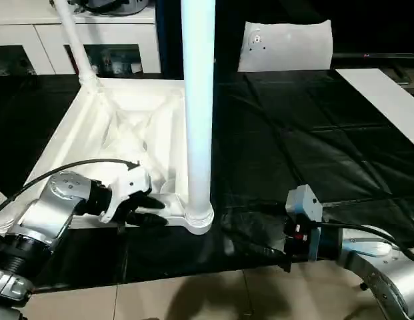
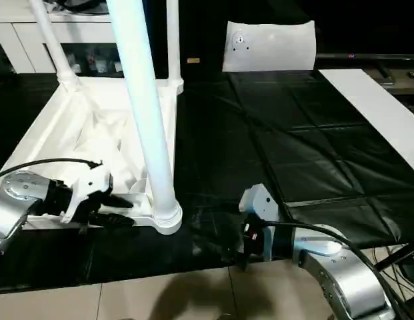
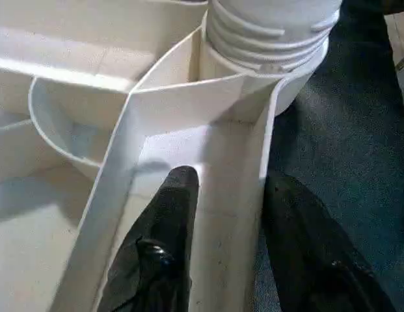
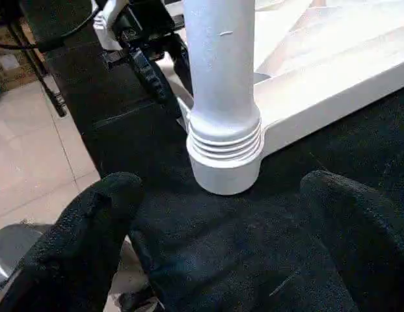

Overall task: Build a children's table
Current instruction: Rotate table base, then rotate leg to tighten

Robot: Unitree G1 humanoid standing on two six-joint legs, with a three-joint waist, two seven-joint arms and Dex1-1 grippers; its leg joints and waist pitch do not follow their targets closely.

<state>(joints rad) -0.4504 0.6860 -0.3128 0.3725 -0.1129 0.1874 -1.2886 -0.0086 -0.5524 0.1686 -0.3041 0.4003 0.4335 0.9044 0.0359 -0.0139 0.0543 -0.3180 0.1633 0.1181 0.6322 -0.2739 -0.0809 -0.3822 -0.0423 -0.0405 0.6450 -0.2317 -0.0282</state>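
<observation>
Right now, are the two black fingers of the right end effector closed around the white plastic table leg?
No, the right end effector stands wide open, short of the white plastic leg, with black mat between.

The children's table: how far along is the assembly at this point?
Looks done: the table top lies upside down on the black mat with three legs standing in sockets: near leg, far-left leg, far-right leg. In hand: the left gripper straddles the top's rim beside the near leg's socket; the right gripper is open before that leg. Left: any fourth leg, then turning it upright.
</observation>
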